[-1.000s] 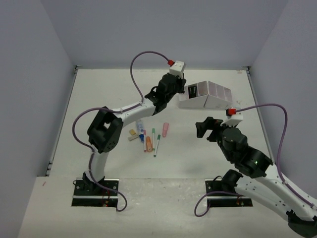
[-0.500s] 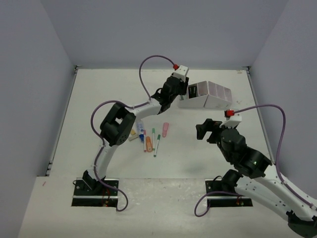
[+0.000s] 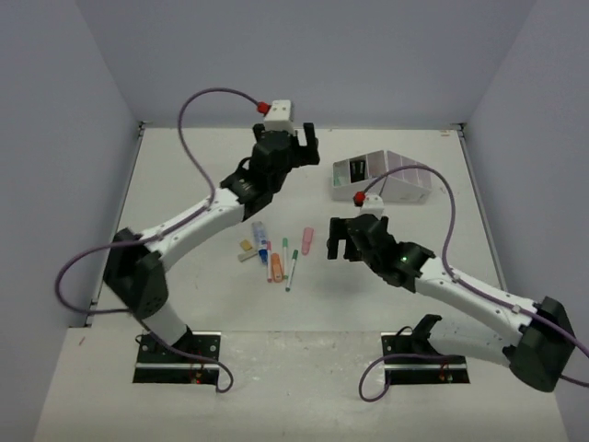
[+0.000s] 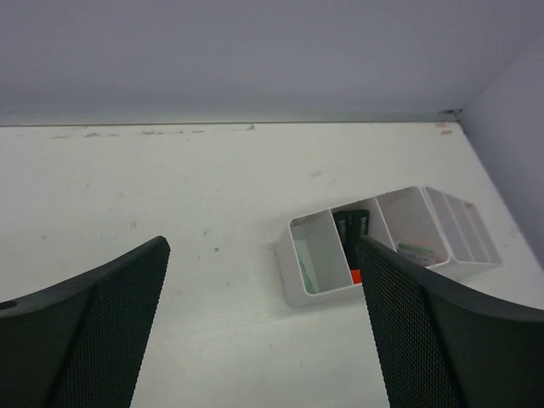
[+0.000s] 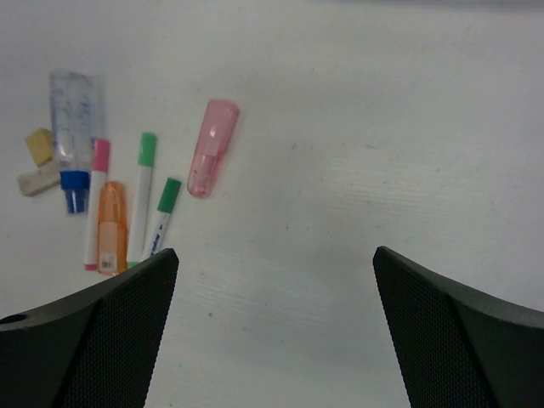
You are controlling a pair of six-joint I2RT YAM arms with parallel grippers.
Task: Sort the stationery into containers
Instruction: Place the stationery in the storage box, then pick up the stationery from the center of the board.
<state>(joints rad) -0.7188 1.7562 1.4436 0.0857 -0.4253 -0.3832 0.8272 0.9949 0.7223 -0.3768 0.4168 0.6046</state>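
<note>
- The left pincer (image 3: 302, 140) stands in the upper middle of the overhead view. Its jaws are spread wide, and it holds and touches nothing.
- The right pincer (image 3: 339, 241) is near the centre of the frame, also spread wide and empty. It hangs just to the right of a pink highlighter (image 3: 307, 240).
- The white organizer (image 3: 382, 180) sits on the surface (image 3: 184, 184) at the upper right, well apart from the left pincer.
- The loose stationery lies in a small group left of centre. There are two green-capped pens (image 3: 293, 269), an orange highlighter (image 3: 275, 266) and a clear tube with a blue cap (image 3: 260, 233).
- The left wrist view looks into the organizer (image 4: 293, 285), between the fingers of the left pincer (image 4: 263, 255). It shows something pale green in the leftmost compartment, a dark item with orange below it in the second, and a green-and-white item in the third. The overhead view does not let me tell these apart.
- The right wrist view shows the group on the surface more clearly, above the right pincer (image 5: 274, 255). It adds a pink-capped pen (image 5: 99, 157), a yellow eraser (image 5: 38, 144) and a tan block (image 5: 38, 180).
- One second ago the left pincer was at the left end of the organizer. Now it has drawn back to the left and has opened.
- The right arm has reached further to the left, towards the pink highlighter (image 5: 211, 146). The items on the surface lie as before.
</note>
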